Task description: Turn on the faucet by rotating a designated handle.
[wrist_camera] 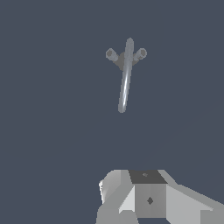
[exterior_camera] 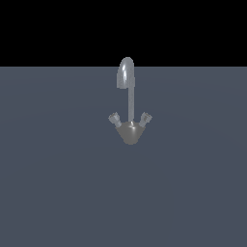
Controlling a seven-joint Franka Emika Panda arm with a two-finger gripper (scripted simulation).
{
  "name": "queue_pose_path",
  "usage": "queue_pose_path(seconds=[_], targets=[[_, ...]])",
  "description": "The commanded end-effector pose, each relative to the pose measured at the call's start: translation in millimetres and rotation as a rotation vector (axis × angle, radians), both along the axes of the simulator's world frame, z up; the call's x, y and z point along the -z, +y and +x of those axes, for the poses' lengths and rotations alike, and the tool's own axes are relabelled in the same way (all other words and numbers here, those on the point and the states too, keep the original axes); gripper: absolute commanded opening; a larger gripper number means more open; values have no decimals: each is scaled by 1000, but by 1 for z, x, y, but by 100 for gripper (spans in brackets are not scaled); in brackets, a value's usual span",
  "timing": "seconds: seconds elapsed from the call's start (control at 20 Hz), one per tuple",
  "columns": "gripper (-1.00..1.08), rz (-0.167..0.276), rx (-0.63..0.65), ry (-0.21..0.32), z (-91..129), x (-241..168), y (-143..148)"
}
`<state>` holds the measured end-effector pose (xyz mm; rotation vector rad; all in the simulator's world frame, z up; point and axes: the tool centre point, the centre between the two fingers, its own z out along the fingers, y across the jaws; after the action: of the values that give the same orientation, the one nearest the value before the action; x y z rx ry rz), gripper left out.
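Note:
The faucet [exterior_camera: 129, 103] is small and grey, with a thin tall neck, a hooked spout and a rounded cone base. It stands on the flat grey surface in the middle of the exterior view. The handle [exterior_camera: 145, 117] is the stubby knob branching up toward the exterior view's right. A twin knob [exterior_camera: 114, 118] branches to the left. The wrist view looks down on the faucet [wrist_camera: 125, 78] from above and at a distance, with the handle [wrist_camera: 140, 54] beside its neck. Part of my gripper [wrist_camera: 133, 194] shows at that frame's edge, far from the faucet and holding nothing. Its jaws are not clearly shown. The arm is out of the exterior view.
The flat grey-blue surface [exterior_camera: 58, 183] spreads around the faucet on all sides. Behind it the background is black. No other objects show.

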<state>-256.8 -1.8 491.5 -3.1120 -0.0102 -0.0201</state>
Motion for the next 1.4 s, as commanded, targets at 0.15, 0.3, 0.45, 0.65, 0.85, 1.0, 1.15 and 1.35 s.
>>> queue_pose_path(seconds=[0.15,0.3,0.45,0.65,0.85,1.0,1.15,1.35], targets=[[-2,12,26,73,14,49,1],[9,5,83,145,28,103,-25],[25,100,156,203,37,159,-49],[5,103,52,145,81,163,-36],[-75,103,106,50,130,179,-91],[-64,99,163,45,149,199,-91],[-56,120,221,32,165,237,-116],[-67,139,409,9,190,284,-146]])
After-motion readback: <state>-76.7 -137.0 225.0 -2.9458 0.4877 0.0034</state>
